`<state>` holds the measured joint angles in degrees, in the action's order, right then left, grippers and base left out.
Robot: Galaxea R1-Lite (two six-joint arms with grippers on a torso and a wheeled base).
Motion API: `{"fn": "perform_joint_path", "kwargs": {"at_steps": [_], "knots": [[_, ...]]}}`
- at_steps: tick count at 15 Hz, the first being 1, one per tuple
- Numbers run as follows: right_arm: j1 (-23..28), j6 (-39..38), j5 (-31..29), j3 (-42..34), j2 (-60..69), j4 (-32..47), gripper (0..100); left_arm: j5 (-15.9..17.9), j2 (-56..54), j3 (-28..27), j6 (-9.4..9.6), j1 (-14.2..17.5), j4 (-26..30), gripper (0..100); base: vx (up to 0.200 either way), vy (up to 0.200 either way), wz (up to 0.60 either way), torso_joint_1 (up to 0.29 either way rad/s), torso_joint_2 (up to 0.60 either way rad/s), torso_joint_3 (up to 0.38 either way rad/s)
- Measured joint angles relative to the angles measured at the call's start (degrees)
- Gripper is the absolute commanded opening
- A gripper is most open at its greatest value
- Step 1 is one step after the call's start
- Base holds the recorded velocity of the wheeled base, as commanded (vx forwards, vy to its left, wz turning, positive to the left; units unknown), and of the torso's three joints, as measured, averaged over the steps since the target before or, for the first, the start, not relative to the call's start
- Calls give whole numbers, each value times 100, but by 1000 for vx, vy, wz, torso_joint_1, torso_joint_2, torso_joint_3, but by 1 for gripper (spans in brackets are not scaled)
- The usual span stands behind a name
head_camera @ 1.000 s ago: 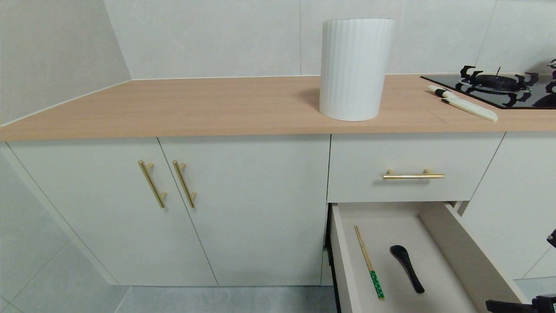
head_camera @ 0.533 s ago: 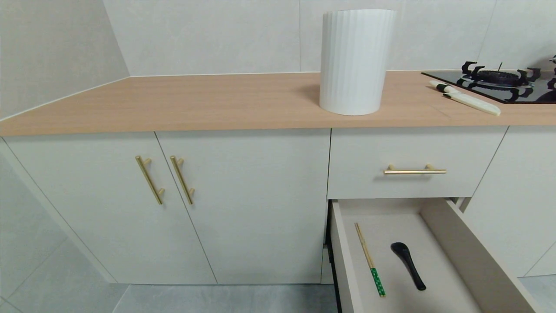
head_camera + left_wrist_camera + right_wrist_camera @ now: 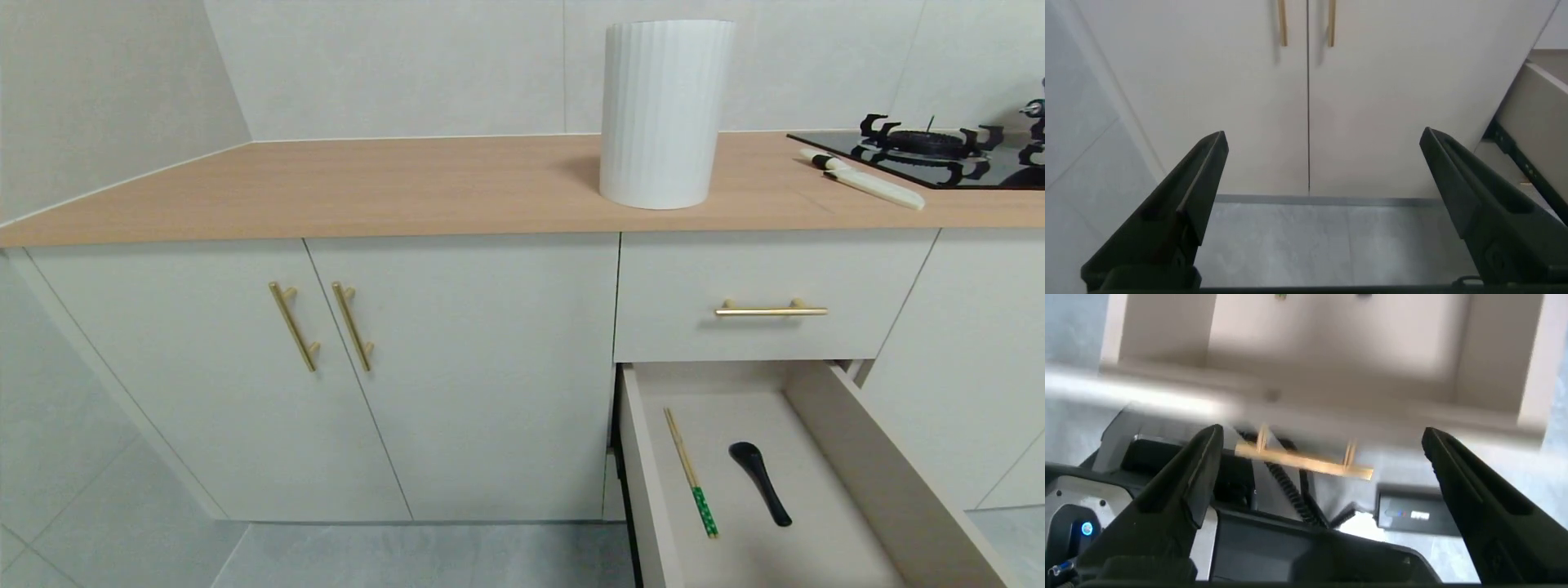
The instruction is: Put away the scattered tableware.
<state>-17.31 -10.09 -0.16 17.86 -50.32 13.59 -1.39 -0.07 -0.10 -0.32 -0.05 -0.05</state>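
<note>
Open drawer (image 3: pixel 882 490) under a kitchen bench (image 3: pixel 392 188), with chopsticks and a spoon inside.

The chopsticks (image 3: pixel 690 472) lie near the drawer's left wall, long axis running back to front, green ends toward the front. Beside them but apart, the black spoon (image 3: pixel 759 482) lies almost parallel, bowl toward the back, handle toward the front. A pale knife (image 3: pixel 865 180) rests slantwise near the bench's right end, just beside the stove (image 3: pixel 922 151). A white ribbed canister (image 3: pixel 663 114) stands upright mid-bench. The left gripper (image 3: pixel 1319 212), fingers wide apart, faces the cabinet doors (image 3: pixel 1308 82). The right gripper (image 3: pixel 1319 506), fingers also apart, frames a blurred gold handle (image 3: pixel 1305 461).
</note>
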Motion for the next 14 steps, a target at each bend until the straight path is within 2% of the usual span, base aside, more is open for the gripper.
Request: {"fn": "perform_joint_path", "kwargs": {"at_steps": [1, 6, 9, 14], "knots": [[0, 5, 5, -15, 13, 4, 100, 2, 0, 0, 0, 0, 0, 100, -200, 0, 0, -2, 2, 2], [-366, 5, -9, -23, -94, 138, 100, 0, 0, 0, 2, 0, -2, 100, 0, 0, 0, 0, 0, 0], [-527, -16, 0, -15, -592, 116, 100, 0, 0, 0, 2, 0, 0, 100, 0, 0, 0, 0, 0, 0], [-705, -608, -57, 20, -1679, -631, 100, 0, 0, 0, 7, 0, 0, 100, 0, 0, 0, 0, 0, 0]]}}
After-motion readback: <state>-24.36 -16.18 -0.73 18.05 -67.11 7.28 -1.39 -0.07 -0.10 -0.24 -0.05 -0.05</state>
